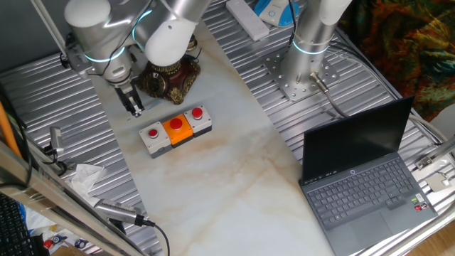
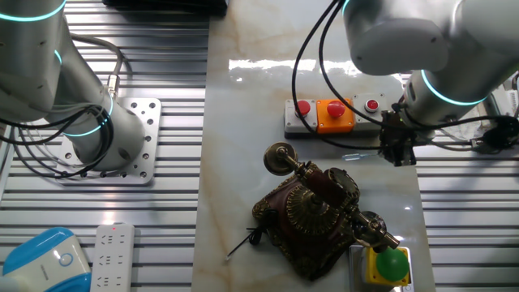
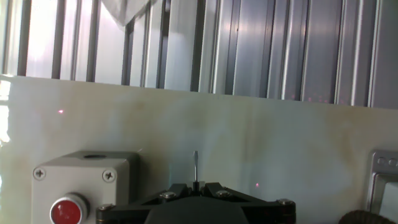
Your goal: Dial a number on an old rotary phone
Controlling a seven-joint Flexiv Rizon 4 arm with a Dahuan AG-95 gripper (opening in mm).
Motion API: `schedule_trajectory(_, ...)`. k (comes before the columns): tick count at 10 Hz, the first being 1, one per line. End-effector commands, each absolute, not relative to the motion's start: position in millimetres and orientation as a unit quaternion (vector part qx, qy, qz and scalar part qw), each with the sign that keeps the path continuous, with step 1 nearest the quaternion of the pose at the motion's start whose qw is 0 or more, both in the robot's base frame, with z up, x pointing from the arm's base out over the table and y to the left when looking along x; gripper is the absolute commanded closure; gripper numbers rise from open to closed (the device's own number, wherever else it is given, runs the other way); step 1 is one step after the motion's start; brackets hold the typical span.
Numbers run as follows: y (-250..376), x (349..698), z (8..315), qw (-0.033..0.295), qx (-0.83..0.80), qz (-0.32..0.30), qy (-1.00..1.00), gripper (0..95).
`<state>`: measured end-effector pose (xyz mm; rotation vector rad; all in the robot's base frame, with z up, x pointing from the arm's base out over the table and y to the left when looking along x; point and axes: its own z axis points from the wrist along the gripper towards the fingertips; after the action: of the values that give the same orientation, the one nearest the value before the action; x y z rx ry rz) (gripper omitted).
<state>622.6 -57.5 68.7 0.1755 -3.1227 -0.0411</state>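
Gripper [image 3: 195, 182]: black body filling the bottom edge of the hand view, fingers drawn together on what seems to be a thin pale stylus [image 3: 195, 167], though it is too small to be sure. Old rotary phone [image 2: 316, 212]: dark brown base, brass-gold trim, round dial facing up, handset lying across the cradle; it stands on the pale marble-patterned slab [image 1: 234, 171] near one end, partly hidden under the arm in one fixed view. Gripper position: beside the phone, apart from it, over the slab's edge. Grey button box [image 2: 332, 116]: two red buttons and an orange centre block, on the slab near the phone, just beside the gripper. Yellow block with green knob [image 2: 389, 265]: just beside the phone. Ribbed metal table [image 1: 71, 121]: flanks the slab on both sides. Open laptop [image 1: 366, 178]: well apart, on the ribbed table beside the slab. Second arm's base [image 1: 302, 67]: bolted to a plate on the table. White power strip [image 2: 112, 255]: on the ribbed surface.
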Motion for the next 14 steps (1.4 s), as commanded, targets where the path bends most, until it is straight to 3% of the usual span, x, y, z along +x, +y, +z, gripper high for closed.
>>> schedule_trajectory(1,-57.1,621.1,69.9,0.011,0.059,-0.014,-0.998,95.0)
schedule_trajectory(14,-54.9,622.2,74.6,0.003,0.065,-0.036,-0.997,95.0)
